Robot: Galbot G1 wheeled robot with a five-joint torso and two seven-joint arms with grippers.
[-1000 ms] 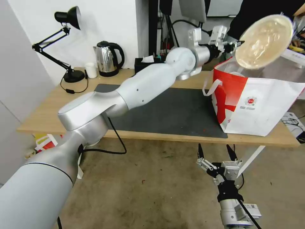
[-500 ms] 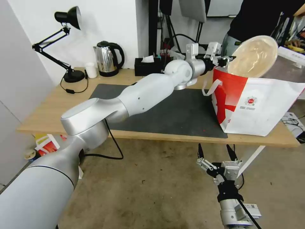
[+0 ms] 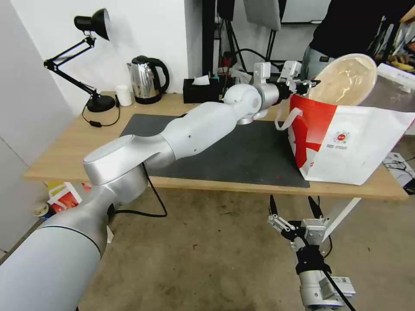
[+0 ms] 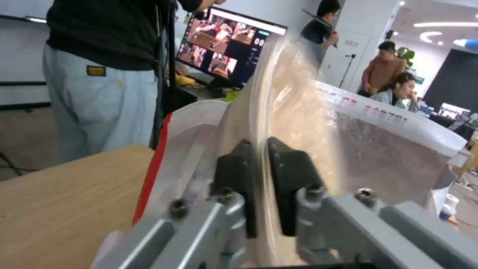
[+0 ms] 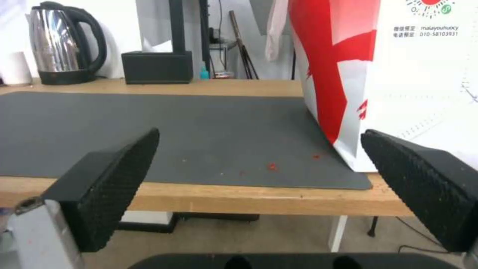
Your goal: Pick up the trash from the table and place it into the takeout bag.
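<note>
Table (image 3: 65, 147) carried no trash that I could see. Takeout bag (image 3: 359, 147) stood at its right end. Beige bowl (image 3: 346, 80), pinched by its rim in my left gripper (image 3: 308, 84), hung half inside the bag mouth, unreleased. Right gripper (image 3: 294, 207) idled below the table edge, jaws apart. Likely the final item.

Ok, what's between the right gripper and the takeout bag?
In the head view, the table's front edge lies between the right gripper and takeout bag.
</note>
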